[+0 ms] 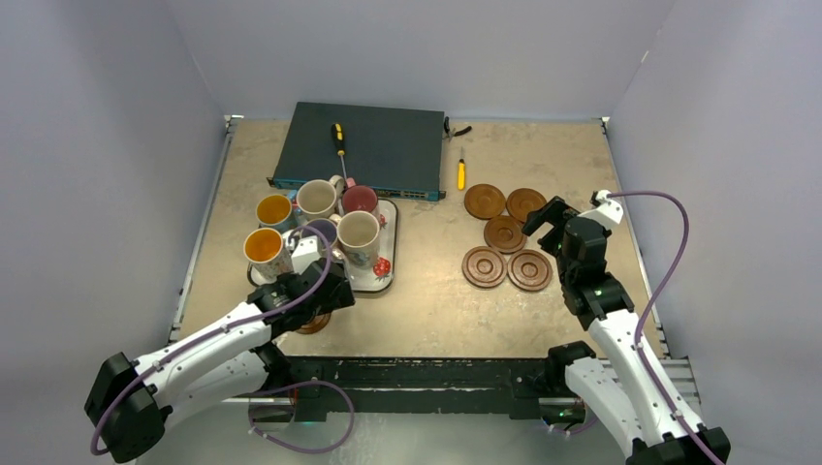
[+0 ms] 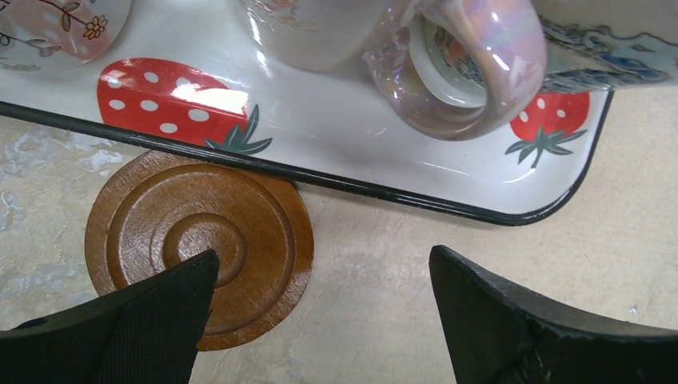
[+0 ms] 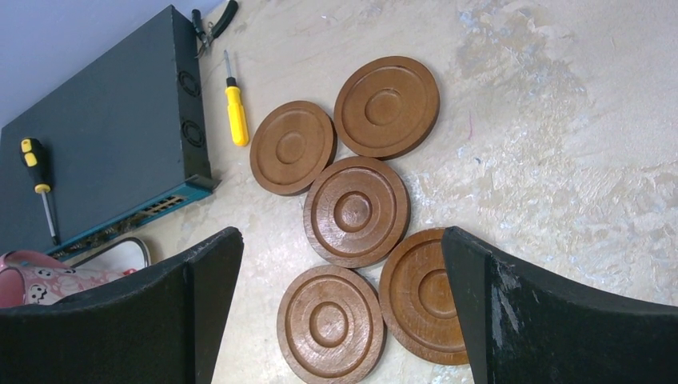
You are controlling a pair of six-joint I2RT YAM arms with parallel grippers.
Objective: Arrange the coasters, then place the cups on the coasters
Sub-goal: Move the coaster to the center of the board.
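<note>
Coasters (image 1: 504, 233): five bunched right of centre in the top view, edges touching or nearly. Sixth coaster (image 2: 240, 232) sits lower left, against the tray (image 2: 336, 136), its far edge hidden by the rim. Cups (image 1: 358, 235): six crowded at the tray, left of centre. Left gripper (image 2: 320, 264) spread wide over the sixth coaster, empty. Right gripper (image 3: 340, 232) spread wide above the five, empty.
</note>
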